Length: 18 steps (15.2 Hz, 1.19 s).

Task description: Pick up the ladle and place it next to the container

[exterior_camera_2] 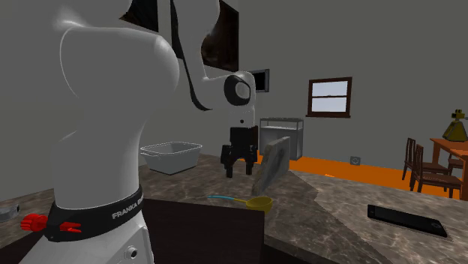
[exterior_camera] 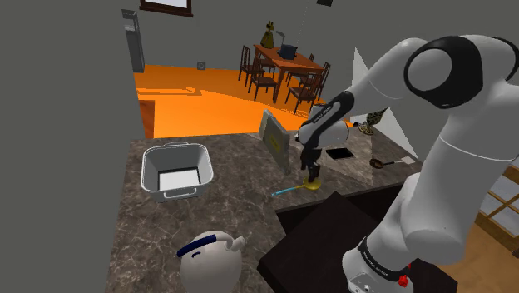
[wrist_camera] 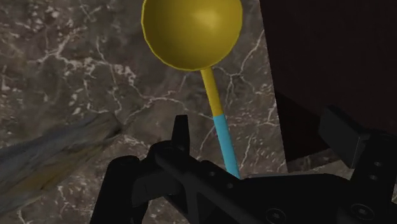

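The ladle (exterior_camera: 298, 189) lies flat on the dark marble counter, its yellow bowl (wrist_camera: 191, 32) joined to a handle that turns from yellow to blue (wrist_camera: 226, 143). My black gripper (exterior_camera: 309, 169) hovers just over it, open, and holds nothing. In the wrist view the handle runs between the gripper (wrist_camera: 264, 137) fingers, closer to one fingertip (wrist_camera: 180, 130), and nothing touches it. The second exterior view shows the gripper (exterior_camera_2: 238, 166) a little above the counter and the ladle (exterior_camera_2: 251, 201) in front of it. The container (exterior_camera: 177, 171), a pale open tub (exterior_camera_2: 171, 156), stands toward the shoulder view's left.
A grey board (exterior_camera: 274, 136) leans upright just behind the ladle. The dark stand (exterior_camera: 333, 229) borders the ladle's near side. A white round pot with a blue stripe (exterior_camera: 210, 254) sits near the counter's front. A flat black slab (exterior_camera_2: 406, 220) and a small pan (exterior_camera: 378, 163) lie farther off.
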Tool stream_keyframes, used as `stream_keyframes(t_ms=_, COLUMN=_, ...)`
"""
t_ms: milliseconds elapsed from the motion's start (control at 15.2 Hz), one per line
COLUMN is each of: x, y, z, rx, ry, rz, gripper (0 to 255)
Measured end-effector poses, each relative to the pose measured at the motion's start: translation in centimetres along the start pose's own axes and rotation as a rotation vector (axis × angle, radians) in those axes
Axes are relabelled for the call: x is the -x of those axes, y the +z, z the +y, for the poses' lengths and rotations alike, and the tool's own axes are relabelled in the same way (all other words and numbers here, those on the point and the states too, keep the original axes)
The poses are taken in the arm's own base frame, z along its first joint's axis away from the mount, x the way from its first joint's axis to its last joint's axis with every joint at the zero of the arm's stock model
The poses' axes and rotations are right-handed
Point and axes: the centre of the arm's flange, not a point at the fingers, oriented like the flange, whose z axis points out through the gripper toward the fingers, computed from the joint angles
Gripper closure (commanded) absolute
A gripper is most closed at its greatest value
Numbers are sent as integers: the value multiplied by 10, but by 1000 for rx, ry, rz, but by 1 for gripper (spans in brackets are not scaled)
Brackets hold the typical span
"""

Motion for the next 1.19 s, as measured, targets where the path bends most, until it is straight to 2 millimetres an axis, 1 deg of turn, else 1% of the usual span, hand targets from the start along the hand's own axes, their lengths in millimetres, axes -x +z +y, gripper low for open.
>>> stream_keyframes(t_ms=66, x=0, y=12, z=3, rx=-3, ry=-35, rz=-6, gripper=0)
stream_keyframes(t_ms=132, x=-1, y=21, z=9, rx=-5, ry=-71, rz=-11, gripper=0)
stream_keyframes(t_ms=264, x=-4, y=47, z=20, rx=-10, ry=-142, rz=-24, gripper=0)
stream_keyframes(t_ms=528, x=-8, y=73, z=25, rx=-14, ry=-186, rz=-29, gripper=0)
stream_keyframes(t_ms=726, x=-8, y=88, z=27, rx=-14, ry=-189, rz=-29, gripper=0)
stream_keyframes(t_ms=858, x=-8, y=99, z=25, rx=-14, ry=-189, rz=-29, gripper=0)
stream_keyframes(t_ms=1188, x=-7, y=102, z=26, rx=-14, ry=-189, rz=-29, gripper=0)
